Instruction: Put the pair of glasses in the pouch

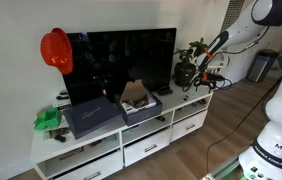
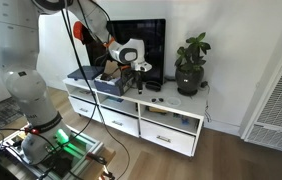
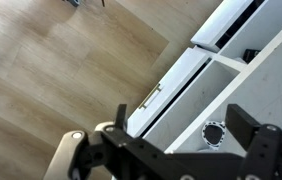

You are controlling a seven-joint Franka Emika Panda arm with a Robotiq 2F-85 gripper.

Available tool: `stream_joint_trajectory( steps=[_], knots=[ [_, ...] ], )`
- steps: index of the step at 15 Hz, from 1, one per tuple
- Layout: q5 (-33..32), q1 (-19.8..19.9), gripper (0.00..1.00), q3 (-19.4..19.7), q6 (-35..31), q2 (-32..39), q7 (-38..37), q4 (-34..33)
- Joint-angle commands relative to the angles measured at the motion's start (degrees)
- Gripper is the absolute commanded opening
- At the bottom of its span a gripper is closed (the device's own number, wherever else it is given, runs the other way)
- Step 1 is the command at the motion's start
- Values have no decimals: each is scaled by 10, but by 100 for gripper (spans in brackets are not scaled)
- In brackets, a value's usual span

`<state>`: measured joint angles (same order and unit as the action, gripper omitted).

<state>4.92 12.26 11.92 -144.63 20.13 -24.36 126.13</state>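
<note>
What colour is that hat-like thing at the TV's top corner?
Red. The hat shows best in an exterior view, beside the TV.

Arm: white, elbow raised, reaching out and sloping down in both exterior views. Gripper: black, held in the air, touching nothing. Fingers: spread wide apart in the wrist view, nothing between them.

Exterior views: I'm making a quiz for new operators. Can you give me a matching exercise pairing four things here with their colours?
Things:
1. helmet
2. cabinet
3. plant
4. floor

Colours:
a. white
b. brown wood
c. red
d. green

Pairs: 1-c, 2-a, 3-d, 4-b
</note>
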Motion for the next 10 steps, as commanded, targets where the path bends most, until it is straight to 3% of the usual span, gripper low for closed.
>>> stream_joint_trajectory(
  steps=[1,5,10],
  knots=[
    [33,0,100,-4,4,20,29,-33],
    [75,10,100,-24,-26,96,60,-137],
    [94,15,100,-37,-2,201,63,-271]
  ],
)
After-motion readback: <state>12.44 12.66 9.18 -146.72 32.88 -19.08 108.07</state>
